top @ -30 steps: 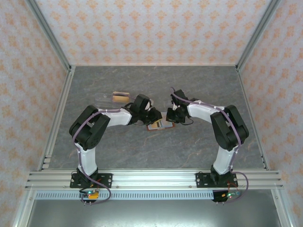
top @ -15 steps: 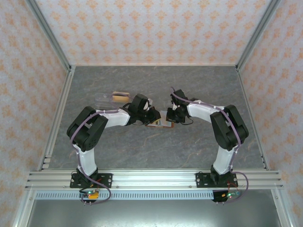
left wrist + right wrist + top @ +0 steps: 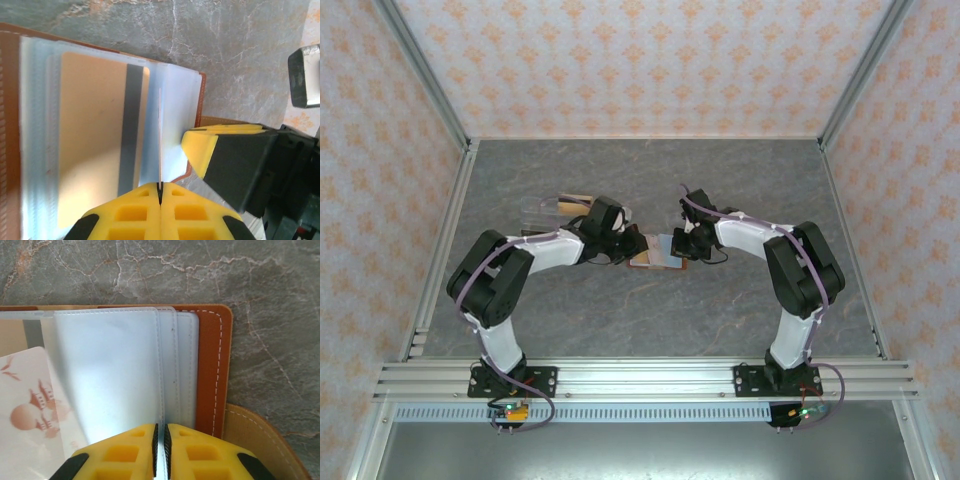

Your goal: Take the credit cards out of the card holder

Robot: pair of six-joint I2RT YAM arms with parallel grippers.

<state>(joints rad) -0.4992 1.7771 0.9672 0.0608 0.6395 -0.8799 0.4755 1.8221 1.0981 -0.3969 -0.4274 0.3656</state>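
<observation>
The card holder (image 3: 657, 259) lies open on the table between my two grippers. Its red-brown leather edge (image 3: 215, 365) frames clear plastic sleeves (image 3: 115, 365). A tan-gold credit card with a dark stripe (image 3: 95, 140) sits in one sleeve. My left gripper (image 3: 160, 192) is shut on the thin edge of a pale credit card (image 3: 160, 135), seen edge-on. That pinkish-white card with a red drawing (image 3: 30, 410) lies tilted, partly under a sleeve. My right gripper (image 3: 161, 440) is part open around the edge of a clear sleeve of the holder. One of its yellow fingers (image 3: 200, 147) shows just right of the gripped card.
Two loose cards (image 3: 572, 203) lie on the grey marble table (image 3: 650, 170) behind the left arm. Metal rails (image 3: 445, 235) and patterned walls close in the table on three sides. A tan strap (image 3: 260, 440) sticks out from under the holder's right side.
My left gripper has closed fully and drawn back to the left, its elbow swinging left too. The right arm has stayed put on the holder.
</observation>
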